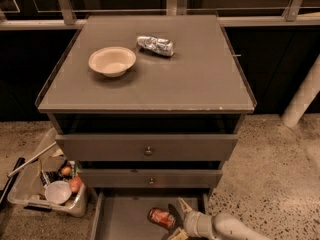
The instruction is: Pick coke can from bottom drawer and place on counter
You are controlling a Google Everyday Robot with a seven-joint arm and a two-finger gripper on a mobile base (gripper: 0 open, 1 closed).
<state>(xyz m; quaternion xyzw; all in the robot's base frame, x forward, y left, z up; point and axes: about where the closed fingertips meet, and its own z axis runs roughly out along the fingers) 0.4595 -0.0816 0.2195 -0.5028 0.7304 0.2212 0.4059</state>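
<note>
The coke can [161, 217] lies on its side in the bottom drawer [125, 219]; the tool [178, 219], spread apart, sits just right of it and should straddle the can's middle squarely before closing

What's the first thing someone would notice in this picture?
Probably the red coke can lying in the open bottom drawer at the very bottom, with the robot's gripper right beside it, fingers spread. Up on the counter sit a cream bowl and a crumpled silver can.
</note>
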